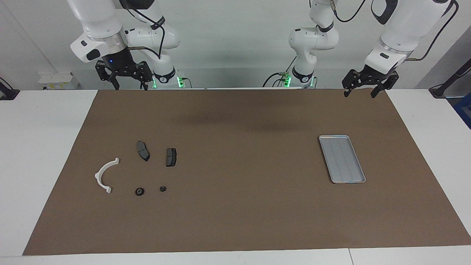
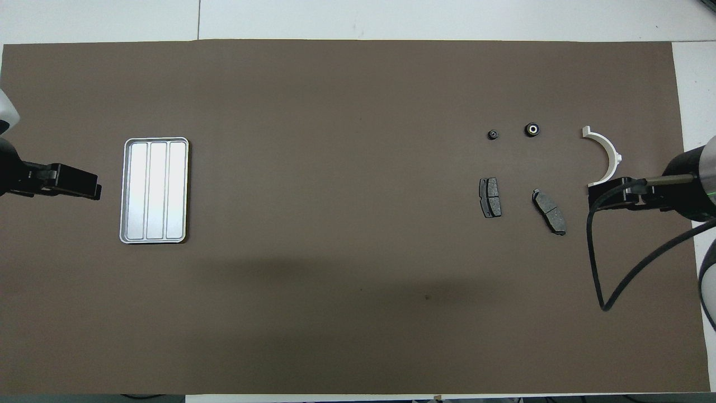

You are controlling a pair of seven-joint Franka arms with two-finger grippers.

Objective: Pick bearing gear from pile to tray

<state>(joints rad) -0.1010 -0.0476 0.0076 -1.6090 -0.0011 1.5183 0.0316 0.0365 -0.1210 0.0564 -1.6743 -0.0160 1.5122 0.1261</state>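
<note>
The pile lies on the brown mat toward the right arm's end: a white semicircular bracket (image 1: 103, 175) (image 2: 607, 152), two dark grey brake pads (image 1: 142, 150) (image 1: 171, 156) (image 2: 549, 211) (image 2: 490, 197), and two small black round pieces (image 1: 139, 191) (image 1: 162, 188) (image 2: 532, 129) (image 2: 493, 134). The larger round piece has a pale centre. The silver ribbed tray (image 1: 333, 137) (image 2: 155, 139) lies empty toward the left arm's end. My right gripper (image 1: 131, 87) (image 2: 592, 196) is open and empty, raised over its own end of the mat. My left gripper (image 1: 360, 94) (image 2: 98, 191) is open and empty, raised likewise.
The brown mat (image 1: 235, 121) covers most of the white table (image 1: 44, 121). A black cable (image 2: 593, 252) hangs from the right arm over the mat.
</note>
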